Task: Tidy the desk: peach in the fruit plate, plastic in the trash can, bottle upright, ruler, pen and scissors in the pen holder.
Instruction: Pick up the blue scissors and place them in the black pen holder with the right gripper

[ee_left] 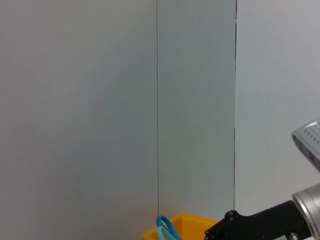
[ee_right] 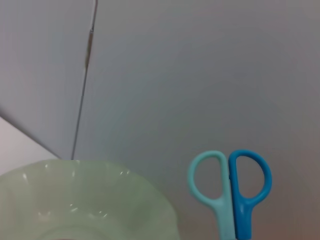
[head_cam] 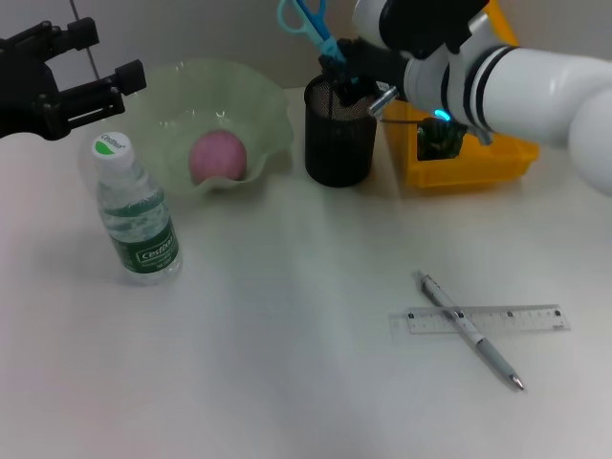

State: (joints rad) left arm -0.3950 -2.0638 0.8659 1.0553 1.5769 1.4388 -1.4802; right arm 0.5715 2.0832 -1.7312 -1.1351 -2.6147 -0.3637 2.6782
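Black and raised, my left gripper hangs at the far left above the white surface, its fingers apart and holding nothing. Just below it the bottle stands upright on its base, white cap up, close beside the fruit plate. The peach rests inside that pale-green plate, near its middle.

Right of the plate stands the pen holder, upright on the surface. The scissors are held handles-up directly above its mouth, blade end pointing down toward the cup; I cannot tell whether the tip has entered it. My right gripper is at the holder's rim with its fingers clamped on the scissors' lower part. The right wrist view shows the two loop handles, one light blue and one darker blue, side by side above the plate's rim.

Behind and to the right of the holder sits the yellow trash can, partly hidden by my right arm.

Nearer me on the right, the pen lies diagonally across the ruler, touching it, both flat on the surface.
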